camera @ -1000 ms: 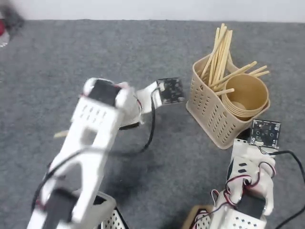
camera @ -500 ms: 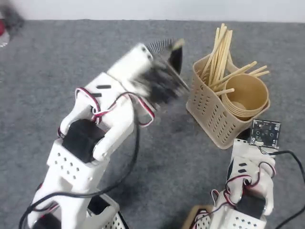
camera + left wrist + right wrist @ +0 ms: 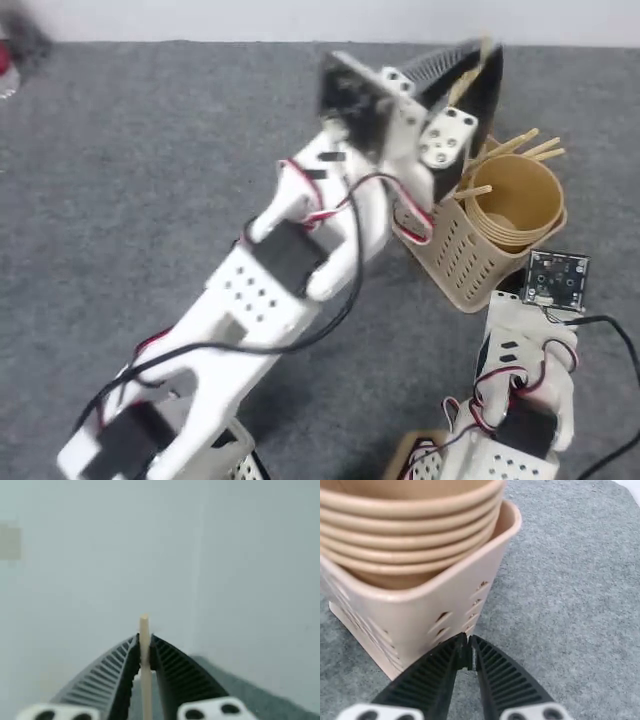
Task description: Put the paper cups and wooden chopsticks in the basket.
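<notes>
The beige perforated basket stands at the right on the grey carpet, with several stacked paper cups and several wooden chopsticks in it. My left gripper is raised above the basket's far end, shut on one wooden chopstick that sticks up between its fingers. My right gripper is shut with nothing in it, low by the basket's near corner, where the stacked cups rise above the rim.
The left arm stretches diagonally across the middle of the carpet. The right arm's base sits at the near right. A white wall borders the far edge.
The left arm swung up from low at the left and across to the right, carrying the chopstick over the basket. The right arm stayed still.
</notes>
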